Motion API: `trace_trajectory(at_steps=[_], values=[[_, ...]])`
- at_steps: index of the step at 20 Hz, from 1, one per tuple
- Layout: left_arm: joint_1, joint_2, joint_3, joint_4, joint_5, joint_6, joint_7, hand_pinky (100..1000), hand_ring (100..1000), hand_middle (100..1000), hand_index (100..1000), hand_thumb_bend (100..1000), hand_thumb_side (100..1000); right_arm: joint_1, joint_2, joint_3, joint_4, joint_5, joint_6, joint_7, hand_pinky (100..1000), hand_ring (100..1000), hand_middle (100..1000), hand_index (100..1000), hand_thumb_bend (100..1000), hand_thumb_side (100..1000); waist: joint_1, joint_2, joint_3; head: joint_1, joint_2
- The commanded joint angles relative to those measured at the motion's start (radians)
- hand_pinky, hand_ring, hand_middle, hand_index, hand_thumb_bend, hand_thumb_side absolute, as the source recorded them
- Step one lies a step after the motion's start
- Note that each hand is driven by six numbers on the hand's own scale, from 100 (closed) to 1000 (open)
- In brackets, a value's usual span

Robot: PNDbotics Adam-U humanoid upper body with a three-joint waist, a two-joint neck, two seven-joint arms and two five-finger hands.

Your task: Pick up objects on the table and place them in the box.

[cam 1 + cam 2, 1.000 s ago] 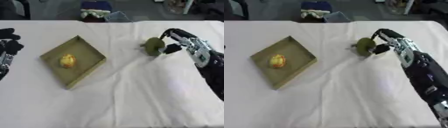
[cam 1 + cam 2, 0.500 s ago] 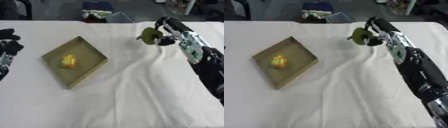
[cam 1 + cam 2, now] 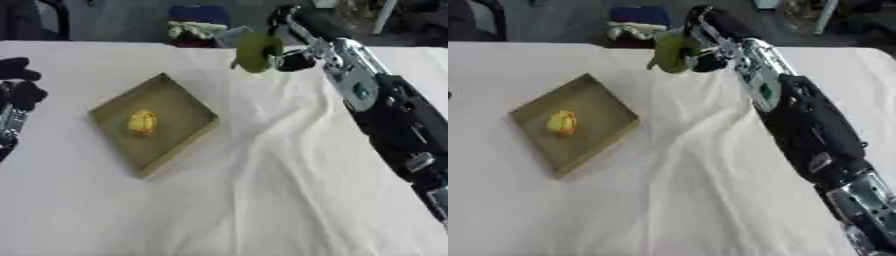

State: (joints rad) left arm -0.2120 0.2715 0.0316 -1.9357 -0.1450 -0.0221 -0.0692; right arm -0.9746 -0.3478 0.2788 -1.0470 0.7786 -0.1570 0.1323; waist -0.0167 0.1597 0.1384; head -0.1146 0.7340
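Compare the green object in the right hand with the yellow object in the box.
The green object is held up by the right hand, away from the box; the yellow object lies inside it. The green one looks larger and darker, the yellow one smaller and brighter. Both are rounded.

Soft, even light is falling across the white tablecloth [image 3: 262, 200], casting only faint shadows along its folds; both views are looking blurred throughout, and the far background is lying dim.

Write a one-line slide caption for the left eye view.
Right hand holds a green fruit above the white cloth, beyond the box already containing a yellow object.
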Motion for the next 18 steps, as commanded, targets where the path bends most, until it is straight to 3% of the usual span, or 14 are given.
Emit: trace_trajectory(at_steps=[1, 8, 14, 15, 18], values=[[-0.017, 0.016, -0.005, -0.013, 0.009, -0.003, -0.008, 659, 597, 640, 811, 458, 686, -0.052, 0.052, 0.044, 0.005, 0.018, -0.035, 0.037, 817, 812, 763, 448, 100, 123, 0.003, -0.019, 0.005, -0.014, -0.005], [-0.02, 0.014, -0.006, -0.013, 0.013, -0.003, -0.011, 659, 596, 640, 811, 459, 686, -0.06, 0.225, 0.067, 0.095, 0.117, -0.103, 0.074, 818, 812, 763, 449, 100, 128, 0.004, -0.019, 0.003, -0.014, -0.005], [-0.02, 0.014, -0.006, -0.012, 0.012, -0.003, -0.011, 658, 596, 639, 810, 460, 686, -0.04, 0.295, 0.078, 0.144, 0.176, -0.156, 0.063, 818, 814, 766, 467, 100, 146, 0.002, -0.016, 0.001, -0.014, -0.006], [-0.02, 0.014, -0.006, -0.012, 0.012, -0.003, -0.011, 658, 596, 639, 811, 460, 686, -0.036, 0.3, 0.08, 0.15, 0.181, -0.163, 0.064, 820, 818, 773, 495, 100, 163, 0.002, -0.016, 0.001, -0.013, -0.006], [-0.021, 0.013, -0.005, -0.012, 0.011, -0.002, -0.011, 658, 596, 639, 811, 461, 686, -0.029, 0.308, 0.085, 0.16, 0.201, -0.181, 0.071, 828, 832, 795, 760, 199, 267, 0.001, -0.015, 0.0, -0.011, -0.006]])
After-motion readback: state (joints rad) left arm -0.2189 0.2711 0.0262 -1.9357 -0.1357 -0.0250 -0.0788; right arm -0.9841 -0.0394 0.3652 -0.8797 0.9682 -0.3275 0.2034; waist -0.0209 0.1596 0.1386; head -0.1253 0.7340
